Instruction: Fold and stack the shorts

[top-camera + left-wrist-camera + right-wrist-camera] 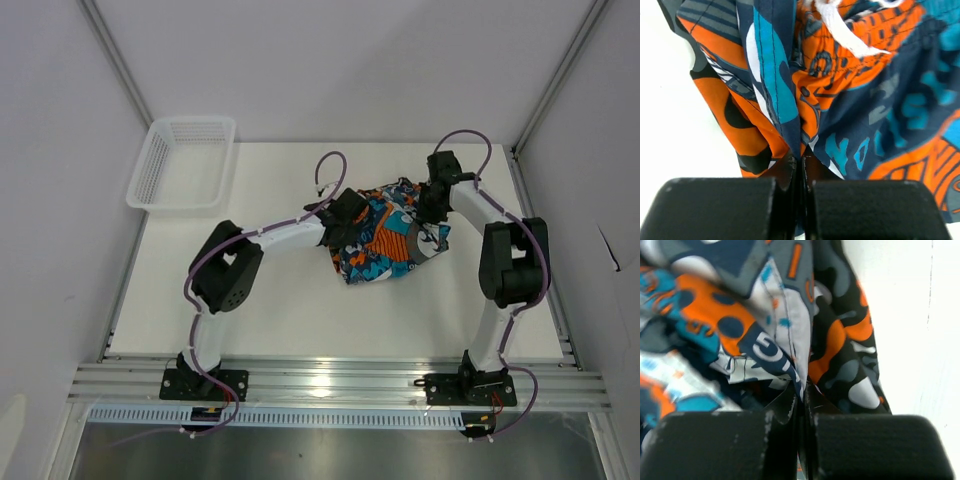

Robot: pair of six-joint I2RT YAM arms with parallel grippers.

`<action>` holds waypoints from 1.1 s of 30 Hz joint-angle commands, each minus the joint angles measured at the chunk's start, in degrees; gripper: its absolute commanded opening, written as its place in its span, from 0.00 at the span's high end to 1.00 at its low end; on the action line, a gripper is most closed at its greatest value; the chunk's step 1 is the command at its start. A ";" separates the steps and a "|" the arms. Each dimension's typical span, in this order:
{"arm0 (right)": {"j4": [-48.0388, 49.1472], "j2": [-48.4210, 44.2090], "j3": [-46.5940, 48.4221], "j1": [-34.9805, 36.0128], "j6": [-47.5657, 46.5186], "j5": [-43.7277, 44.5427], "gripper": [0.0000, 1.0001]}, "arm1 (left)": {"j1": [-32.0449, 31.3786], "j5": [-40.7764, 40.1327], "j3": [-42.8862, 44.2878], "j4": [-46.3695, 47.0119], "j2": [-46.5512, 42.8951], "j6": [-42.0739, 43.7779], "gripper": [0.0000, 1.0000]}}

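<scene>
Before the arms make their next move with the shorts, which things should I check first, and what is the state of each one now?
1. The left gripper is shut on the cartoon-print shorts: ok.
2. The right gripper is shut on the same shorts: ok.
3. Only one garment is in each pinch: cannot tell. The camouflage shorts lie right beside both pinches.
4. The shorts are spread flat for folding: not ok. Both are bunched in one heap.
5. The basket is apart from the arms and the heap: ok. It sits at the far left corner.
</scene>
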 commanded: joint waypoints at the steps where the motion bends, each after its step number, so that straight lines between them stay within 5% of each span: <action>1: 1.43 2.99 2.84 -0.68 1.31 2.23 1.00 | 0.32 -0.39 -1.28 1.56 1.38 -1.04 1.00; 9: -0.15 5.56 3.11 -2.18 2.81 4.87 0.96 | 1.11 1.19 -7.34 5.77 0.33 -0.95 0.93; 12: 0.11 4.07 3.02 -3.76 3.51 2.94 0.79 | 1.29 1.11 -6.73 5.17 -0.28 0.45 0.66; 13: 0.29 3.54 2.76 -3.94 3.51 2.50 0.69 | 1.20 1.02 -6.73 5.34 -0.81 0.71 0.46; 14: 1.16 2.75 2.50 -4.11 3.51 1.97 0.45 | 1.20 1.01 -6.90 5.86 -1.60 0.98 0.36; 15: 1.43 0.83 2.23 -4.11 4.04 2.23 0.36 | 1.20 1.10 -7.16 6.91 -3.43 1.41 0.18; 18: 4.15 -3.92 0.56 -4.46 4.56 0.83 0.24 | 1.20 1.37 -8.22 8.15 -6.25 2.73 0.05; 28: 17.83 -17.62 -6.46 -5.78 8.69 -11.92 0.25 | 1.03 -0.21 -12.97 8.77 -19.60 5.37 0.01; 33: 28.92 -19.94 -12.35 -5.78 13.87 -28.94 0.35 | 0.94 2.50 -18.21 15.69 -23.74 9.59 0.02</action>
